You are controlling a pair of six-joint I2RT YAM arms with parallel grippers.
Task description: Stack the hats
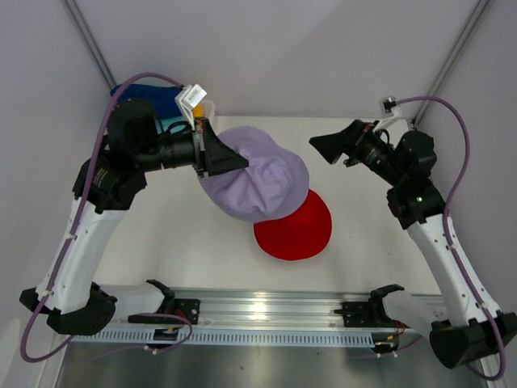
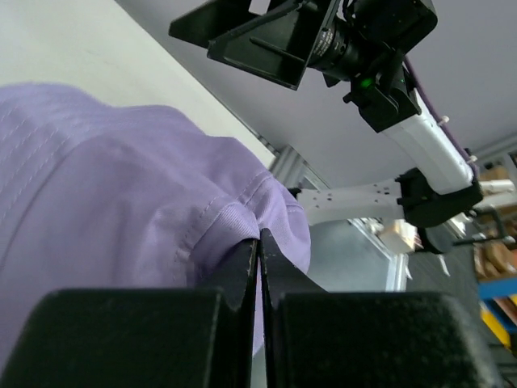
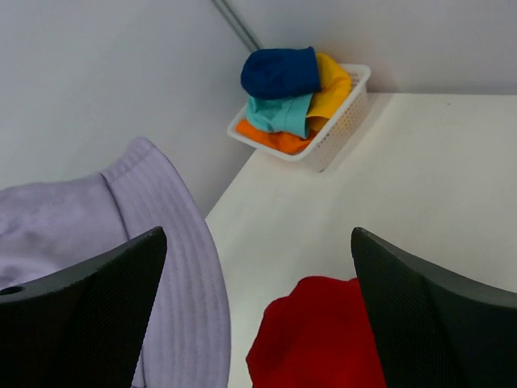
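The left gripper (image 2: 258, 242) filled the bottom of its wrist view, its two black fingers (image 2: 234, 283) pressed almost together with a fold of the lilac fabric bucket hat (image 2: 121, 202) pinched between them. The lilac hat hung out from that grip, towards the middle of the white table (image 3: 420, 178). From above, its round crown and floppy brim hid the upper left edge of the flat red fabric bucket hat (image 1: 299, 230). Whether the two hats were touching could not be told. The red hat lay on the table near the middle, a little towards the right arm.

The right gripper (image 3: 257, 234) was raised over the far right part of the table and pointed towards the lilac hat. Its fingers were spread wide and it had hold of nothing.

At the far left corner stood a white slatted plastic basket (image 3: 347, 121). It held four more hats bundled together: a dark blue one (image 3: 281, 71) on top, a yellow one (image 3: 333, 89) beside it, a teal one (image 3: 279, 113) under the blue, and an orange one (image 3: 275, 139) lowest at the front.
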